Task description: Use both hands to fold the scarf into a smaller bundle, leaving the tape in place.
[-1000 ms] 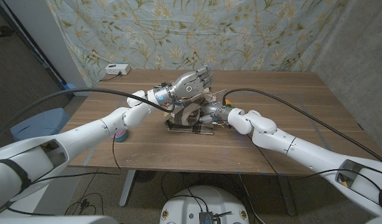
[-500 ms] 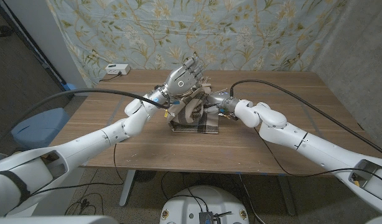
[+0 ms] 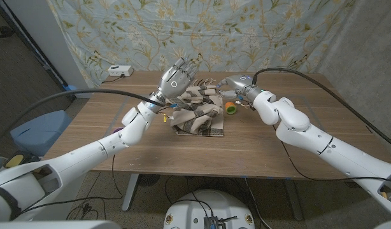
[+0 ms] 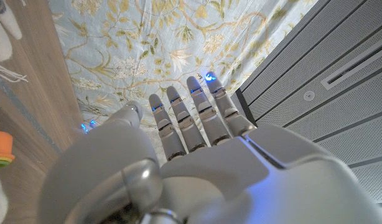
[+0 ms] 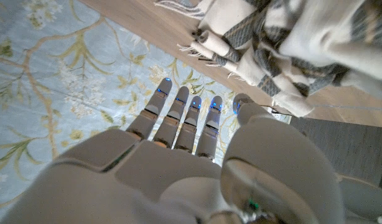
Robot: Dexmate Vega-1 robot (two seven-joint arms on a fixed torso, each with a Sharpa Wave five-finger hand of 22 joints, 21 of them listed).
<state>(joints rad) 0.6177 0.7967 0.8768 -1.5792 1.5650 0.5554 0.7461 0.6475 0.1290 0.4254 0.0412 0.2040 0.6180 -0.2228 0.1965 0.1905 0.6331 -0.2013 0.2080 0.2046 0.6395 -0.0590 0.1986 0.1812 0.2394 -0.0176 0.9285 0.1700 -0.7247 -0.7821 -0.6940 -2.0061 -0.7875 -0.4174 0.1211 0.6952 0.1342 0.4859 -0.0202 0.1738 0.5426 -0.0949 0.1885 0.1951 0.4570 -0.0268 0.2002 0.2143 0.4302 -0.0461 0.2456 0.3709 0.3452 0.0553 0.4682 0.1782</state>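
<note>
The beige and grey checked scarf [image 3: 197,116] lies in a rumpled bundle at the middle of the table; its fringed folds also show in the right wrist view [image 5: 284,37]. A small green and orange tape roll [image 3: 231,109] [image 4: 0,151] sits on the wood just right of the bundle. My left hand [image 3: 176,76] is raised above the scarf's far left side, fingers straight and spread, holding nothing [image 4: 191,155]. Above the scarf's far right side my right hand [image 3: 230,81] hovers with its fingers stretched out and nothing in them [image 5: 178,162].
A white box [image 3: 120,70] with a cable sits at the table's far left corner. A floral curtain [image 3: 246,32] hangs behind the table. A blue seat [image 3: 36,130] stands on the floor to the left. Bare wood [image 3: 291,140] stretches along the front and right.
Both hands have let go of the scarf and lifted up and back from it. The bundle has settled lower, and the tape roll now shows beside it.
</note>
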